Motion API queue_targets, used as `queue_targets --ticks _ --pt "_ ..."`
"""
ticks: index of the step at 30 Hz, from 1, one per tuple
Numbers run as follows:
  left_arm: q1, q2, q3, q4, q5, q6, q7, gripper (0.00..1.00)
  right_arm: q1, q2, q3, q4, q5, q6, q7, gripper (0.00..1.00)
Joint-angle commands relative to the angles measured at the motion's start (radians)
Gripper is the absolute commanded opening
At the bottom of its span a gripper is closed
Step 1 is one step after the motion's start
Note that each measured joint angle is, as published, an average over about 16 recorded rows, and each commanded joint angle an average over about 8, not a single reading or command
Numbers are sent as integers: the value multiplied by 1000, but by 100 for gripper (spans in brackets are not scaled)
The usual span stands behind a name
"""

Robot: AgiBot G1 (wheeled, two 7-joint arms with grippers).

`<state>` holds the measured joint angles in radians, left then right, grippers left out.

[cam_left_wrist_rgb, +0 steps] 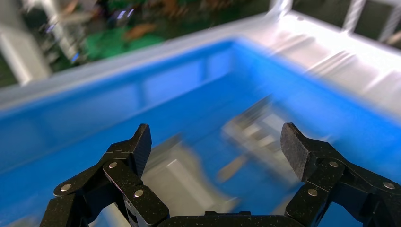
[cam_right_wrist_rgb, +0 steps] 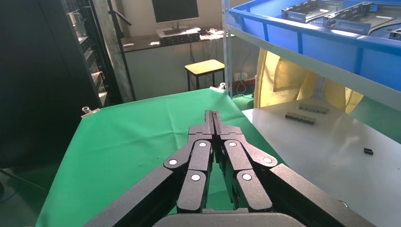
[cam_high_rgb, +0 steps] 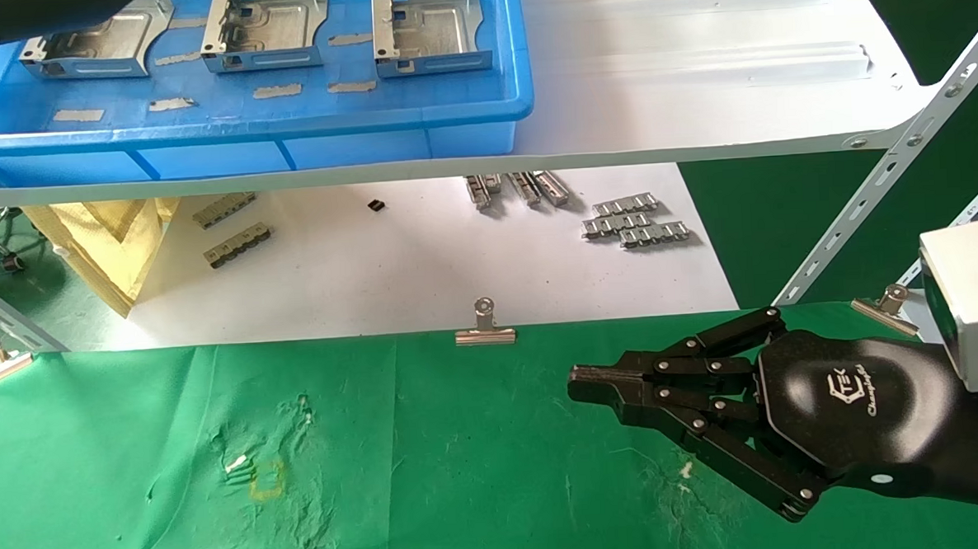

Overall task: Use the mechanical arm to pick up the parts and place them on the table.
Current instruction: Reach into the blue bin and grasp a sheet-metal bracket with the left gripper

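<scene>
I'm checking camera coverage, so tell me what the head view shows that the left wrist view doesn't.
Only the head view shows the right gripper, shut, over the green table, plus the binder clip and three parts clearly. Only the left wrist view shows the left gripper, open, above the tray. Both share the blue tray on the white shelf.

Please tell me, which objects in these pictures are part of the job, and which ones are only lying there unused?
Part of the job:
- three parts in the blue tray
- left gripper, open above the tray
- right gripper, shut over the table

Lying about:
- grey strips
- binder clip
- white shelf
</scene>
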<state>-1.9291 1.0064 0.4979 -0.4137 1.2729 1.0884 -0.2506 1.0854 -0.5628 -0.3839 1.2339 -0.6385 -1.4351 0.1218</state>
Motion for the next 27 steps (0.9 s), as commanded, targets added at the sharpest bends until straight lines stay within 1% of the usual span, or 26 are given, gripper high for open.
queue_targets --ticks 1,3,4,5,11,12,13,19,27 --pt "-62 35 32 96 59 -39 1 100 0 0 0 0 0 0 0 0" --pt "-89 49 46 149 84 -56 10 100 0 0 0 0 0 0 0 0" --pt "-99 53 50 172 91 -61 15 96 0 0 0 0 0 0 0 0" --pt "-107 57 52 193 95 -62 18 85 0 0 0 0 0 0 0 0" --pt "-147 69 72 287 124 -52 21 10 0 0 0 0 0 0 0 0" --pt "-151 71 75 300 129 -55 19 2 0 0 0 0 0 0 0 0" --pt "-154 73 78 312 133 -60 18 0 0 0 0 0 0 0 0 0" --pt "-156 93 78 361 135 -109 14 0 0 0 0 0 0 0 0 0" --pt "-155 111 72 396 126 -130 1 0 0 0 0 0 0 0 0 0"
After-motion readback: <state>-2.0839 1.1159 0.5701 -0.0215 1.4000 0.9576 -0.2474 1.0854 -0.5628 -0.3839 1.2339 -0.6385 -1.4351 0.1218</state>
